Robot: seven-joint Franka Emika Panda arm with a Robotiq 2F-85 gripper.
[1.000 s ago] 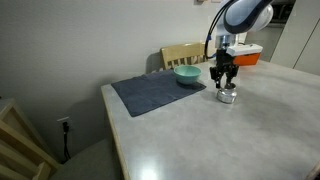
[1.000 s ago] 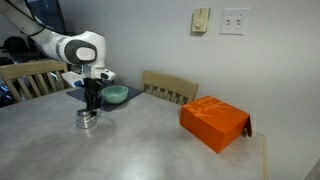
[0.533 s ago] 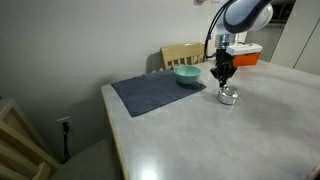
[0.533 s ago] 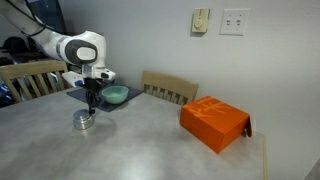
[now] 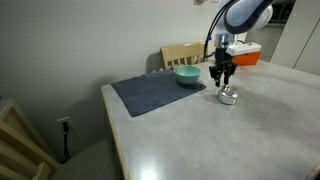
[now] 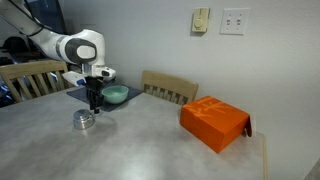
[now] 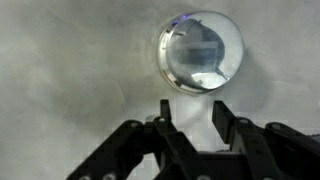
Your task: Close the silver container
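Observation:
The silver container point(image 5: 228, 97) is a small round shiny tin standing on the grey table; it also shows in an exterior view point(image 6: 83, 120) and in the wrist view point(image 7: 198, 52), where its reflective top looks flat and shut. My gripper point(image 5: 222, 78) hangs above the tin, clear of it, seen too in an exterior view point(image 6: 94, 100). In the wrist view the two black fingers point(image 7: 192, 112) are spread apart with nothing between them.
A teal bowl point(image 5: 187, 75) sits on a dark grey mat point(image 5: 155, 92) behind the tin. An orange box point(image 6: 213, 122) lies on the table. Wooden chairs point(image 6: 170, 88) stand at the table's edges.
My gripper has shifted slightly sideways above the silver container, which stays on the table. The fingers now hang above it and are open.

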